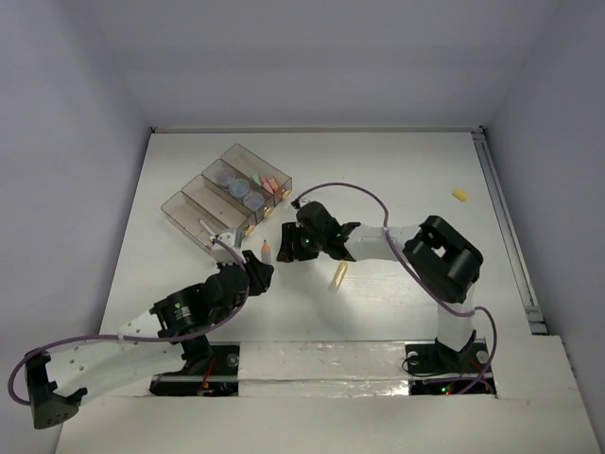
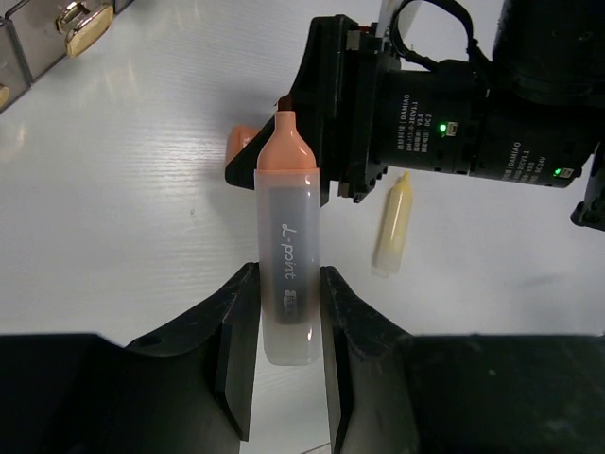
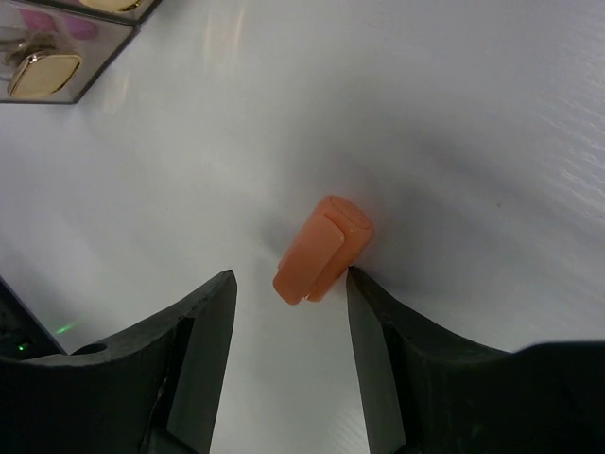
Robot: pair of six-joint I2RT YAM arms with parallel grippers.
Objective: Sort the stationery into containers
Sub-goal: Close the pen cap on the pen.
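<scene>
My left gripper (image 2: 288,322) is shut on an uncapped orange highlighter (image 2: 288,265), a clear-bodied stick with its orange tip pointing away; the top view shows the highlighter (image 1: 267,250) just past the left gripper (image 1: 258,271). A loose orange cap (image 3: 323,250) lies on the table between the tips of my open right gripper (image 3: 291,284), close to the right finger. The cap also shows in the left wrist view (image 2: 241,144), beside the right gripper (image 1: 286,248). The containers (image 1: 185,216) stand at the far left and hold rolls (image 1: 237,187), coloured sticks (image 1: 270,183) and a white pen (image 1: 207,229).
A yellow stick (image 1: 338,275) lies on the table just right of both grippers, also in the left wrist view (image 2: 393,222). Another yellow stick (image 1: 460,196) lies far right. A gold clasp on a container corner (image 3: 40,74) shows at the upper left.
</scene>
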